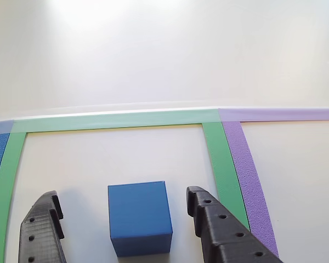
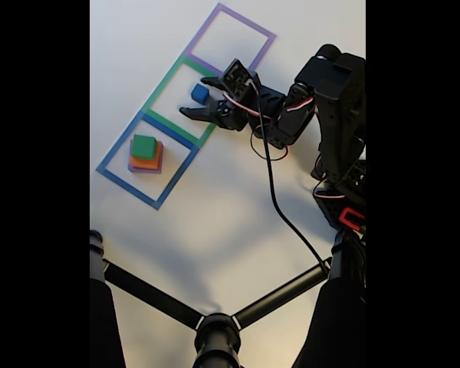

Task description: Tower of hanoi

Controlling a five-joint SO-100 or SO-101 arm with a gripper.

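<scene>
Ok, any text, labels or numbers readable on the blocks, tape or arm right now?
None readable: the blue cube, the green block atop the stack, the taped outlines and the gripper are all plain; the arm shows no legible marking.

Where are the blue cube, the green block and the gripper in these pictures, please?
blue cube (image 1: pixel 140 219): other view, front face.
green block (image 2: pixel 143 146): fixed view, top face, on the stack.
gripper (image 1: pixel 123 216): other view, midway between its open fingertips, either side of the cube.
</scene>
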